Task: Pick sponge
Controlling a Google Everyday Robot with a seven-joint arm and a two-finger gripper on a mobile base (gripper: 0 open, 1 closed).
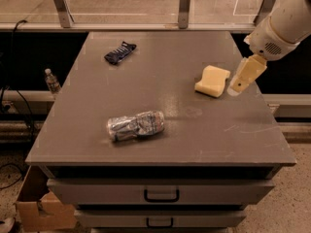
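Observation:
The pale yellow sponge (213, 81) lies flat on the grey table (194, 135), at its right side, with pinched-in sides. My cream-coloured gripper (235, 90) hangs from the white arm at the upper right and points down, its tip just right of the sponge and close to it. It holds nothing.
A crushed silvery can (135, 125) lies on its side near the table's front middle. A dark blue crumpled packet (119, 52) lies at the back left. A glass railing runs behind the table. Drawers sit below the top. A plastic bottle (50, 81) is on a ledge and a cardboard box (39, 208) is on the floor at the left.

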